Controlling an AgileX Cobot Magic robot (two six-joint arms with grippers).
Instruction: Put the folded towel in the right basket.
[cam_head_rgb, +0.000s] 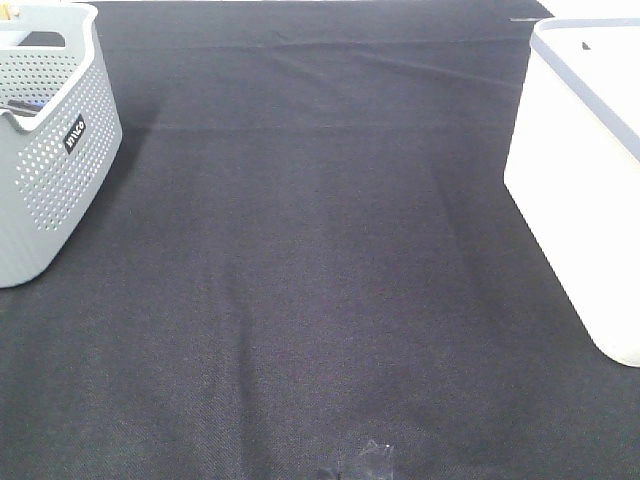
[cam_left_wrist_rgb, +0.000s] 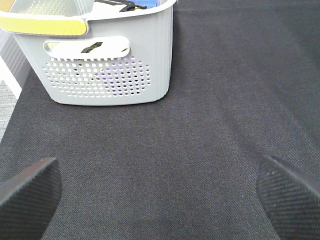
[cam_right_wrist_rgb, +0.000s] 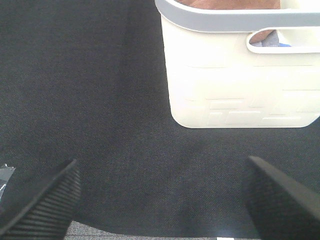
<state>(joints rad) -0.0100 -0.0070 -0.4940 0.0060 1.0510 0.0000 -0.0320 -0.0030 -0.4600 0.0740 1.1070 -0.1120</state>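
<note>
Already the folded towel (cam_right_wrist_rgb: 227, 4) lies inside the right basket (cam_right_wrist_rgb: 235, 80); in the right wrist view a strip of its reddish-brown cloth shows just over the grey-blue rim and again through the handle slot. That white basket stands at the right edge of the black worktop (cam_head_rgb: 320, 280). Well apart, at the far left, stands a grey perforated basket (cam_head_rgb: 50, 150) with a small label. Nothing lies between them but a small scrap of clear plastic on the cloth. Both the left hand (cam_left_wrist_rgb: 160, 197) and the right hand (cam_right_wrist_rgb: 160, 200) hang above the worktop, fingers spread wide, gripping nothing.
</note>
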